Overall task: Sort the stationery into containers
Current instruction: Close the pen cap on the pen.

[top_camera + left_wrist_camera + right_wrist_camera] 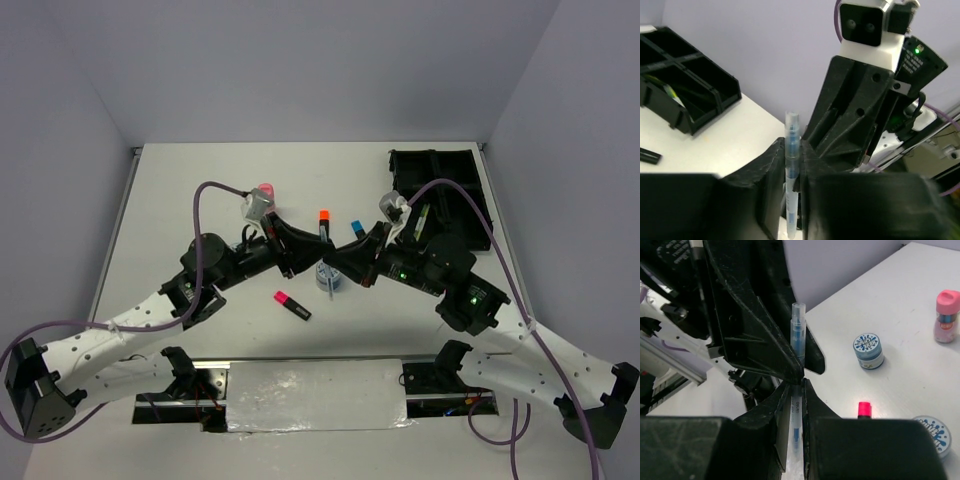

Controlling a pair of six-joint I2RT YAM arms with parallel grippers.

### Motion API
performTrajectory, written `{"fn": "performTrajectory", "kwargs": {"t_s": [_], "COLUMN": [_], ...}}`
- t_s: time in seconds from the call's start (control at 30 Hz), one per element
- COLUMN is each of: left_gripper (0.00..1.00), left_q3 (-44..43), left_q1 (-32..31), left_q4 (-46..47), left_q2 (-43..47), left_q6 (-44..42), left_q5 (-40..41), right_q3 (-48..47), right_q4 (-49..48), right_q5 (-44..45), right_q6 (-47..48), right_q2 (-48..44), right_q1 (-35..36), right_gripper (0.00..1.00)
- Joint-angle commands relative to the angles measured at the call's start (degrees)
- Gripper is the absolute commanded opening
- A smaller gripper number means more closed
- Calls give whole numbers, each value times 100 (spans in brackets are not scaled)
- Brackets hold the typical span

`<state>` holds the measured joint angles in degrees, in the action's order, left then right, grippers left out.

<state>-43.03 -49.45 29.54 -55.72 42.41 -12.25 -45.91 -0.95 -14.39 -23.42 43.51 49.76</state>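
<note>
Right end effector [796, 390]: closed tight on thin pale pen [798, 335], up off bench [180, 190].
Left end effector [791, 167]: fingers either side of same pen; squeezing or loose, cannot tell.
Both meet nose to nose, left of black tray [405, 160].
Round tub [328, 280] right under them.
Orange highlighter [323, 222], blue highlighter [357, 228] just to its right, left of tray.
Pink highlighter [292, 304] further left of tray, nearer arms.
Pink bottle [265, 190] well left of tray.
Tray: pale pen-like thing [424, 216] in one slot.
Arms: both bent, reaching in from sides.
</note>
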Motion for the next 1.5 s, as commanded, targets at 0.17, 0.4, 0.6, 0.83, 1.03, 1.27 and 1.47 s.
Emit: {"fn": "performTrajectory", "kwargs": {"t_s": [0.17, 0.4, 0.6, 0.83, 1.03, 1.27, 1.47], "left_gripper": [0, 0, 0, 40, 94, 84, 67], "left_q3": [-479, -584, -725, -707, -926, -1419, -1551], "left_q1": [-56, -56, -56, -82, -100, -100, -100], "left_q4": [-186, 113, 184, -61, -439, -967, -1249], "left_q2": [88, 202, 246, 167, 255, 247, 18], "left_q6": [-313, -593, -577, -594, -717, -1024, -954], "left_q5": [-23, -611, -788, -419, 292, 847, 865], "right_q3": [-94, -85, 144, -32, -58, 3, -137], "right_q4": [-582, -380, -809, -767, -494, -529, -459], "right_q5": [-143, -564, -793, -749, -494, -617, -635], "right_q6": [48, 180, -31, -14, 48, 4, 4], "right_q2": [0, 272, 404, 404, 448, 457, 536], "right_q1": [16, 8, 8, 16, 8, 16, 16], "right_gripper": [0, 61, 43, 0, 0, 0, 0]}}
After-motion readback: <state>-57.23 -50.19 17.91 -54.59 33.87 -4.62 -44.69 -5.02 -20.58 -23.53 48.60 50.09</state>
